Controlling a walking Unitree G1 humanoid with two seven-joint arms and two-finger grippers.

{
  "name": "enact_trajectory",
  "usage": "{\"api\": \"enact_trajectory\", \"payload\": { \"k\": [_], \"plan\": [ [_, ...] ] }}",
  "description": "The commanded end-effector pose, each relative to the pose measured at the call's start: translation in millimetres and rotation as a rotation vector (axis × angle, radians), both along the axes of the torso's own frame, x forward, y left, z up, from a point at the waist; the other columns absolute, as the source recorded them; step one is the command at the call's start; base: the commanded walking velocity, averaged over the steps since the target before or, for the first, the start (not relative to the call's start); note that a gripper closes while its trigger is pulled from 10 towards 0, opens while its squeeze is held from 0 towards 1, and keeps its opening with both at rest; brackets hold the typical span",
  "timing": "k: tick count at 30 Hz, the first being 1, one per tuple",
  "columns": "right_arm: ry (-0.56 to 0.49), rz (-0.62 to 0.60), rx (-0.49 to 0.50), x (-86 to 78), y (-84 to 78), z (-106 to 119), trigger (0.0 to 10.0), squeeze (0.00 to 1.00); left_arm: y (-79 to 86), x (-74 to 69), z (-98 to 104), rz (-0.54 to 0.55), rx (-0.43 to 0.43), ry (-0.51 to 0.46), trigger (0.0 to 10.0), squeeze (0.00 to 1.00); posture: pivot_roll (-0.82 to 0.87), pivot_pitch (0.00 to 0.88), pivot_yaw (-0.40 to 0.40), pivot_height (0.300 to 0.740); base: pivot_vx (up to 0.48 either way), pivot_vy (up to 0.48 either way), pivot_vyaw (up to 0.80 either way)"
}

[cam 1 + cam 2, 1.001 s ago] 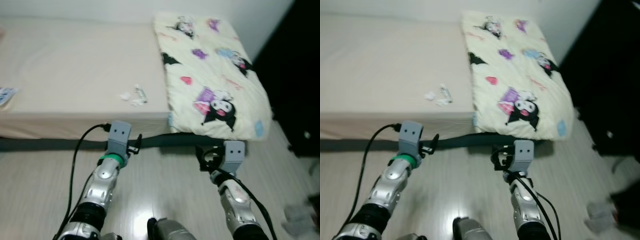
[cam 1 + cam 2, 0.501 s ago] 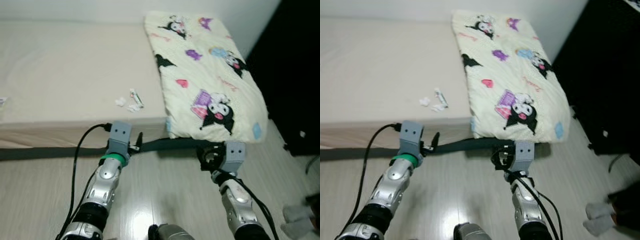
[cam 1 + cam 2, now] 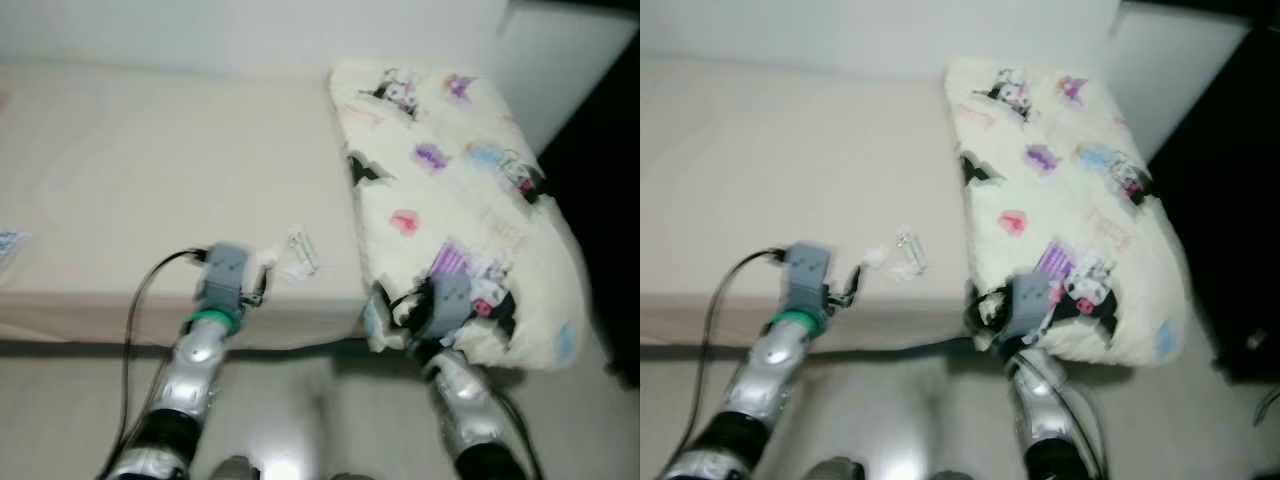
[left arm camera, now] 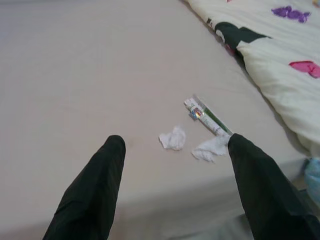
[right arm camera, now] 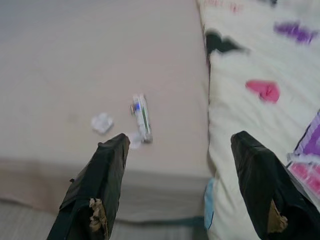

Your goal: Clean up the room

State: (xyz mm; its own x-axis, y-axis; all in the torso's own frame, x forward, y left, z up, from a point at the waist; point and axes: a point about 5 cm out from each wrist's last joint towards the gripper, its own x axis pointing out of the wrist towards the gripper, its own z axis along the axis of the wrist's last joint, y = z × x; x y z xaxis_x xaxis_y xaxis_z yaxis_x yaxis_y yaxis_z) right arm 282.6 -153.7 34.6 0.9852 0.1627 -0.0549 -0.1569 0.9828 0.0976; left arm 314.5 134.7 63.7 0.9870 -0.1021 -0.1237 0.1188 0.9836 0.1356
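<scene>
Cleanup is judged barely begun: nothing has been picked up yet. On the bed (image 3: 150,170), near its front edge, small litter is seen: a crumpled white scrap (image 4: 173,138), a second torn scrap (image 4: 210,148) just right of it, and a thin tube-like wrapper (image 4: 207,116) touching that second scrap. All three lie loose on the beige sheet, close together, just left of the cartoon-print blanket (image 3: 470,190) that covers the right end of the bed and hangs over the near edge. A small bluish item (image 3: 8,245) is glimpsed at the far left edge of the bed; what it is cannot be told.

The left gripper (image 4: 172,190) is held at the bed's near edge, pointed at the litter, fingers spread wide with nothing between them; both scraps are framed in the gap, not yet touched. The right gripper (image 5: 180,185) is also spread wide and empty, hovering by the bed's near edge where sheet meets blanket, a little right of the litter.

Left to do, as judged: scraps and wrapper to be grasped and binned.

Writing: the wrapper carries green and coloured print, too small to be read. Blanket print is cartoon figures, hearts and pink script, illegible in the blur. No brand can be made out.
</scene>
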Motion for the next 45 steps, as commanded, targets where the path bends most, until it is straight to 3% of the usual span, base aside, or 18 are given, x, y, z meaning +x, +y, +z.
{"api": "enact_trajectory", "payload": {
  "k": [1,13,19,23,27,39,45],
  "plan": [
    [0.018,-0.033,-0.025,-2.6,-13.2,-3.5,10.0,0.0,-11.3,-2.0,-4.3,-0.034,-0.008,0.019,10.0,0.0,-0.02,0.033,-0.018,0.74,0.458,0.0,0.0],
    [0.011,0.0,-0.035,-1.6,-10.8,-2.6,10.0,0.0,-10.3,-3.0,-6.8,-0.036,-0.001,0.027,10.0,0.0,-0.02,0.029,-0.017,0.74,0.384,0.0,0.0],
    [0.001,0.053,-0.018,-1.7,-6.2,-1.3,10.0,0.0,4.7,-15.2,-20.1,-0.063,0.097,0.056,10.0,0.0,-0.02,0.034,-0.015,0.74,0.0,0.0,0.0],
    [0.0,0.07,-0.016,-1.0,-3.5,-0.3,10.0,0.0,18.8,-19.9,-22.3,-0.039,0.107,0.069,10.0,0.0,0.0,0.043,-0.012,0.74,0.0,0.0,0.0],
    [0.004,0.082,-0.008,-0.8,0.3,-0.9,10.0,0.0,22.8,-19.8,-19.7,-0.028,0.101,0.062,10.0,0.0,0.0,0.043,-0.012,0.74,0.0,0.0,0.0],
    [0.021,0.085,-0.01,-4.3,4.7,-5.1,10.0,0.0,3.4,-10.6,-12.1,-0.05,0.061,0.041,10.0,0.0,0.0,0.05,-0.012,0.715,0.0,0.0,0.0],
    [0.022,0.089,-0.006,-3.8,5.0,-5.0,10.0,0.0,-7.3,-8.9,-15.4,-0.086,0.062,0.078,10.0,0.0,0.0,0.05,-0.012,0.7,0.0,0.0,0.0]
  ]
}}
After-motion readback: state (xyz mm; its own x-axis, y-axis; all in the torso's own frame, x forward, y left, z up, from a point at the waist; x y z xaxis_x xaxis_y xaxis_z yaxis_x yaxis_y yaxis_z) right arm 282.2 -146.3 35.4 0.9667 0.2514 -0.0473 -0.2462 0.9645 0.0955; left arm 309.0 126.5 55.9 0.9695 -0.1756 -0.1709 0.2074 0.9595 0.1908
